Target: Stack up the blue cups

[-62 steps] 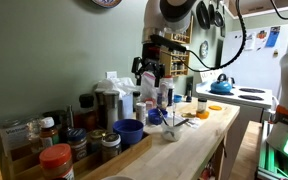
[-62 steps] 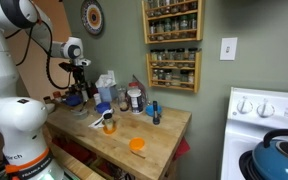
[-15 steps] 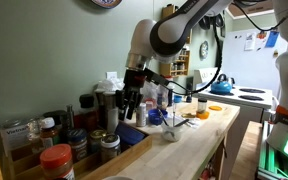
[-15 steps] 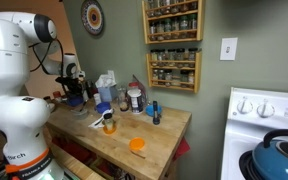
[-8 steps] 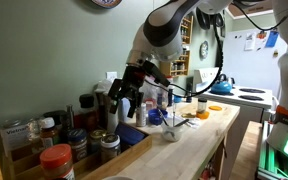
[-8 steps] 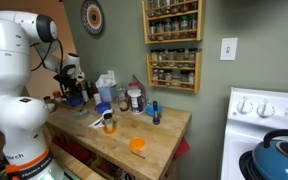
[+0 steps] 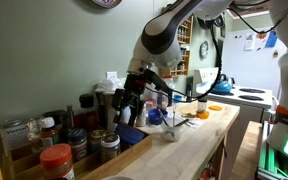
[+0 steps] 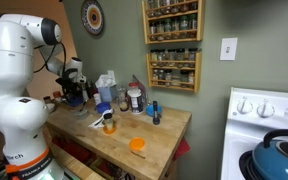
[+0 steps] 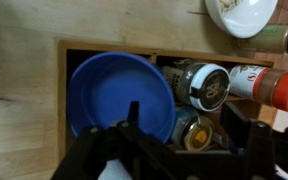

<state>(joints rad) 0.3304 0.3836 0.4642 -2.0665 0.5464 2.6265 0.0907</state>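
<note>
One blue cup (image 9: 119,92) fills the wrist view, sitting in a compartment of a wooden tray (image 9: 62,60) on the bench (image 9: 14,100), with jars (image 9: 206,85) at its 3 o'clock and a white bowl (image 9: 242,12) at about 1 o'clock. Over the last few seconds the claw (image 7: 126,110) has dropped from high above the bench to just over this cup, and in the last second it has both dropped further and shifted sideways. I judge the reach is nearly done and the grasp comes next; nothing is stacked yet. The claw's fingers are spread wide and hold nothing. The cup sits tipped in the tray, mouth facing up at a slant. It is short and wide, with its axis leaning off vertical, and the round rim favours no side. I can pick out the other cup on the bench beyond the tray.
</note>
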